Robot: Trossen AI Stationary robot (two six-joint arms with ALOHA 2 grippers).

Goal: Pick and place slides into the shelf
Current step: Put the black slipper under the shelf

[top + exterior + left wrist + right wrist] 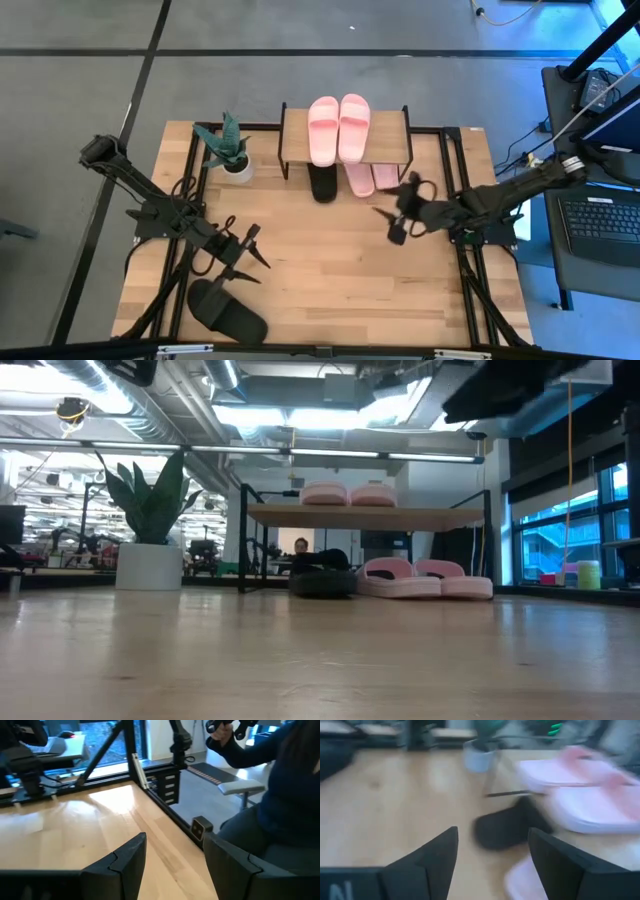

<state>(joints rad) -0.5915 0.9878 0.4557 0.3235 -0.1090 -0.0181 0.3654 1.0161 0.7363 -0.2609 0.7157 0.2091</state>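
The shelf [345, 142] stands at the table's far middle, with one pale pink pair [338, 128] resting sole down on its top board. Under the board lie a second pink pair [368, 178] and one black slide [322, 184], which sticks out toward the near side; both also show in the low view, the pair [425, 578] and the slide [322, 582]. The other black slide [228, 312] lies on the table at the near left. My left gripper [258, 250] is open and empty just beyond it. My right gripper [389, 225] is open and empty, right of centre, facing the shelf [492, 850].
A potted plant [228, 150] in a white pot stands left of the shelf. A black frame [455, 190] runs along the table's sides. A seated person [280, 805] shows past the table edge in the left wrist view. Bare wood [320, 280] lies between the grippers.
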